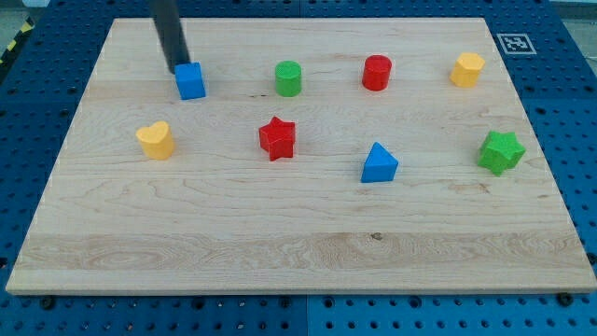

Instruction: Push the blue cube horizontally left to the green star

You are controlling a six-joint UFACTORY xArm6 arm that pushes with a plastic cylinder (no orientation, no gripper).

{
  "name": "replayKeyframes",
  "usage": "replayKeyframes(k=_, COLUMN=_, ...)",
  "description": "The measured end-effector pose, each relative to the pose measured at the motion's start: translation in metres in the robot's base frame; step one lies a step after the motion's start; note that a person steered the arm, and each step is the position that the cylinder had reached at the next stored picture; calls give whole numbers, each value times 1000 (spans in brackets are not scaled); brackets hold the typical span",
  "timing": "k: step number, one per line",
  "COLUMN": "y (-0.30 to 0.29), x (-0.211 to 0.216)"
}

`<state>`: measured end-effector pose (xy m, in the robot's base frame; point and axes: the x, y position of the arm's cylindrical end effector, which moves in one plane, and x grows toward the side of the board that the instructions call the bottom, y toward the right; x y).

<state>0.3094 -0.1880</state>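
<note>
The blue cube [190,81] sits at the view's upper left of the wooden board [298,252]. The green star [501,151] lies far off at the view's right, lower than the cube. My tip [177,69] is the lower end of a dark rod coming down from the view's top; it stands at the cube's upper-left corner, touching or nearly touching it.
A green cylinder [288,78], a red cylinder [377,72] and a yellow block [467,69] line the upper row. A yellow heart [156,140], a red star [277,138] and a blue triangle [378,163] lie in the middle row.
</note>
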Motion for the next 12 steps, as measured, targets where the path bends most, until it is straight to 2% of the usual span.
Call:
replayKeyframes(k=1, y=-7, x=30)
replayKeyframes(k=3, y=92, x=74)
replayKeyframes(k=4, y=85, x=81)
replayKeyframes(k=6, y=-39, x=101)
replayKeyframes(k=7, y=-97, x=77)
replayKeyframes(k=8, y=-111, x=38)
replayKeyframes(k=9, y=-67, x=-15)
replayKeyframes(k=10, y=12, x=-36)
replayKeyframes(k=11, y=78, x=-11)
replayKeyframes(k=12, y=58, x=-8)
